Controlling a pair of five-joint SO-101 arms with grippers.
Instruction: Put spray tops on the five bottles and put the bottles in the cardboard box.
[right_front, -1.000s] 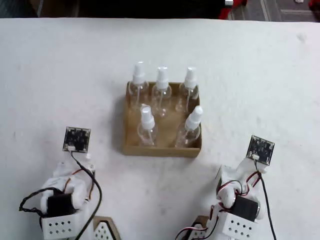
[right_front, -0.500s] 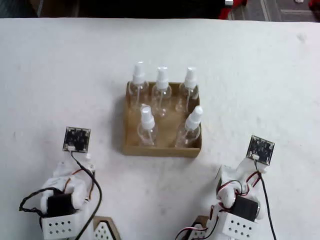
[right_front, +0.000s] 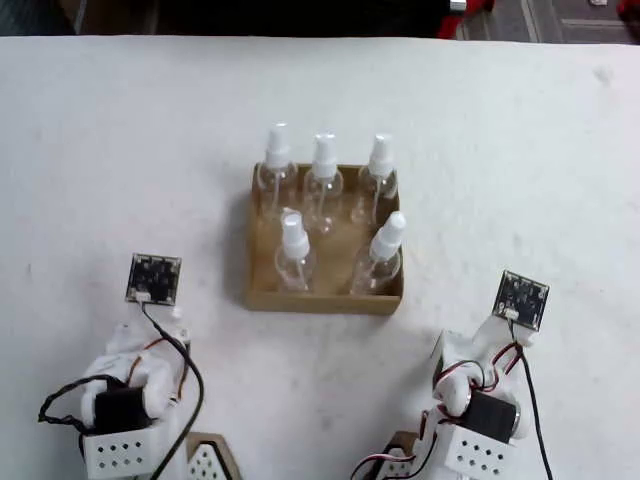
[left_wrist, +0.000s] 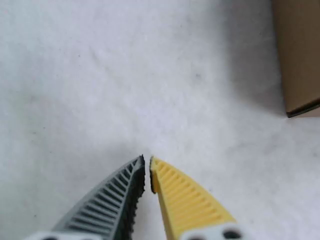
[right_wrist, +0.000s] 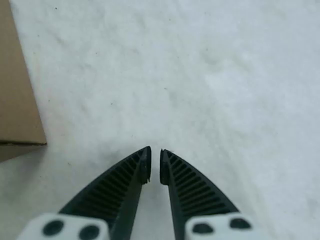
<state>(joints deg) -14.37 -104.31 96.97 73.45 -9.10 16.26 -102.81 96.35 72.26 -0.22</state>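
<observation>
— Where are the bottles?
— I see all five bottles (right_front: 296, 268) upright in the cardboard box (right_front: 325, 298), spray tops (right_front: 293, 232) seemingly seated.
— Grippers?
— My left gripper (left_wrist: 147, 170) and right gripper (right_wrist: 153, 167) both hang nearly closed above the table (right_front: 120, 140).

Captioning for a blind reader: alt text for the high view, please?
Five clear bottles with white spray tops stand in a cardboard box on a white table, three in the far row, two nearer. The left arm and right arm sit folded at the near edge, apart from it.
</observation>
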